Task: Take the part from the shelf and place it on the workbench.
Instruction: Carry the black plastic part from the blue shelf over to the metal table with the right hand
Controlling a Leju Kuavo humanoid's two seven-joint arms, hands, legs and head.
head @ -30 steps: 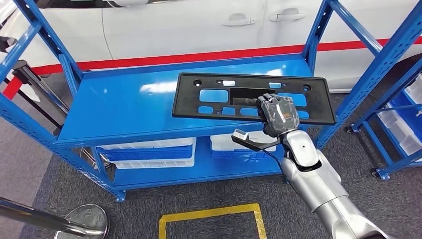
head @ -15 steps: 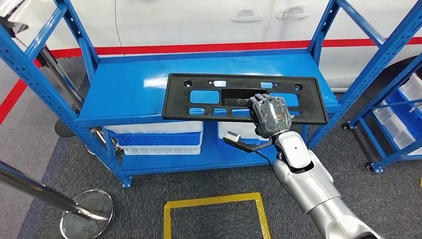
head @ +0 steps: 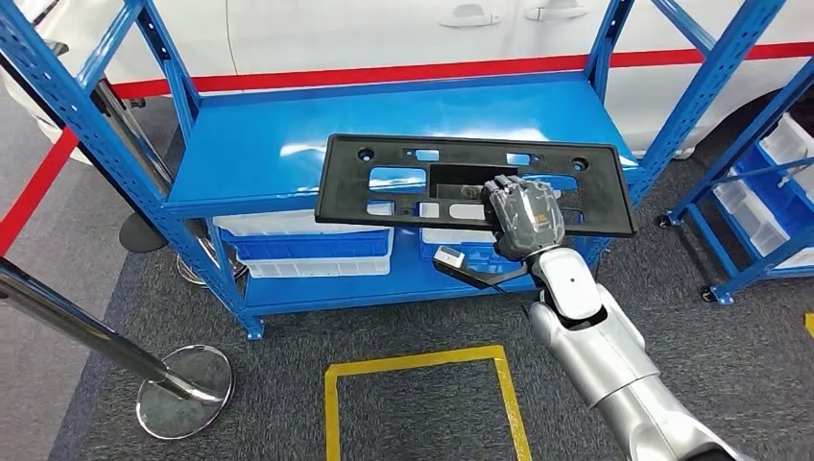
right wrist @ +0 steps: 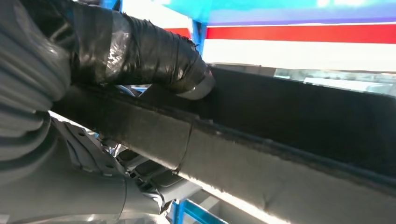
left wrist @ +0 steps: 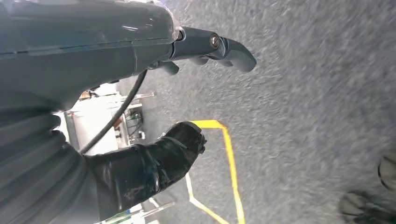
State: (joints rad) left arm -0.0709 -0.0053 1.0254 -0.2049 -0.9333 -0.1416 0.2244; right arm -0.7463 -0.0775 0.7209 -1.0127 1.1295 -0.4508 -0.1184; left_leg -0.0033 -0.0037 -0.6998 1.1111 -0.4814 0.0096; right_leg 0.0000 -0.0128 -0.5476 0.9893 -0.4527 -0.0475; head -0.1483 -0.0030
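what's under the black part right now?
Under the black part, held by the right robot hand, lies the blue shelf top, showing through its cutouts. White bins sit on the lower level; the part covers their back portions.

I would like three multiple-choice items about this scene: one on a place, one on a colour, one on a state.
1. Where is the black part?
A. on the floor
B. held above the blue shelf
C. in a white bin

2. What colour is the square taped on the floor?
A. yellow
B. green
C. white

3. What is the right hand doing?
A. hanging empty
B. pressing the floor
C. holding the part

Answers: 1 B, the part sits raised over the shelf top. 2 A, the tape is yellow. 3 C, the hand grips the part's near edge.
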